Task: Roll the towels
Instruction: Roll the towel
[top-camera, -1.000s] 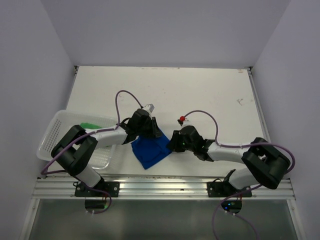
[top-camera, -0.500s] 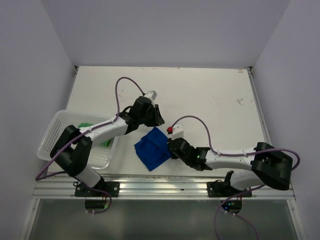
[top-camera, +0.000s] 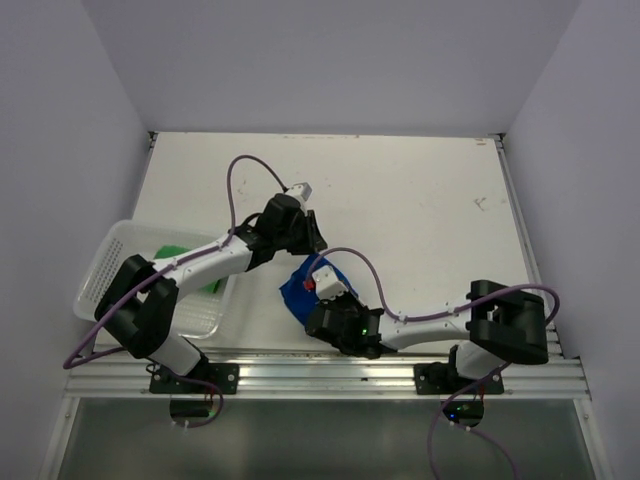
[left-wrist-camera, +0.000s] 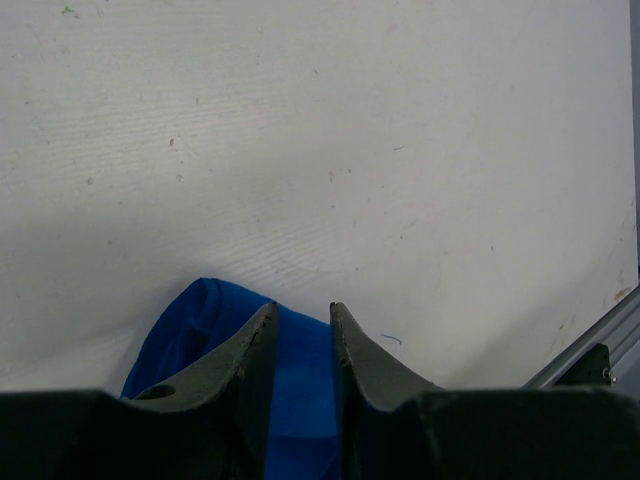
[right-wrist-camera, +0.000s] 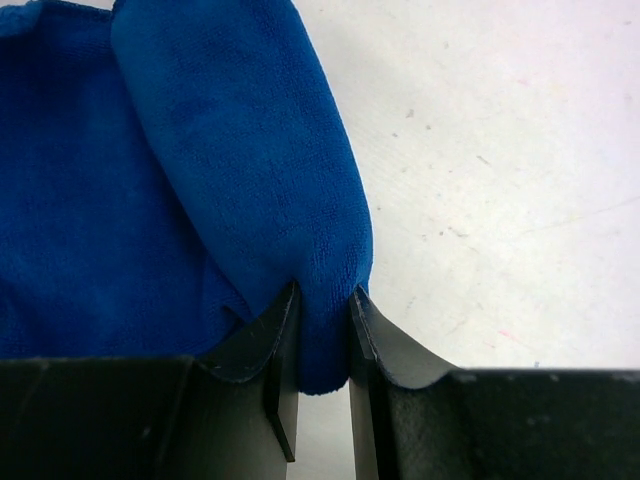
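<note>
The royal blue towel lies bunched near the table's front middle. My right gripper is shut on a folded-over edge of it; in the right wrist view the thick blue fold curls over the flat part and runs down between the fingers of the right gripper. My left gripper is at the towel's far corner. In the left wrist view its jaws stand a narrow gap apart with the blue cloth filling the gap. The bright green towel lies in the basket.
The white perforated basket stands at the left front, beside my left arm. A metal rail runs along the near table edge. Purple cables loop above both wrists.
My right gripper has turned and lifted the towel's right edge nearly in place, folding the cloth over itself into a bunch. My left gripper drew back a little toward the far side, then held.
</note>
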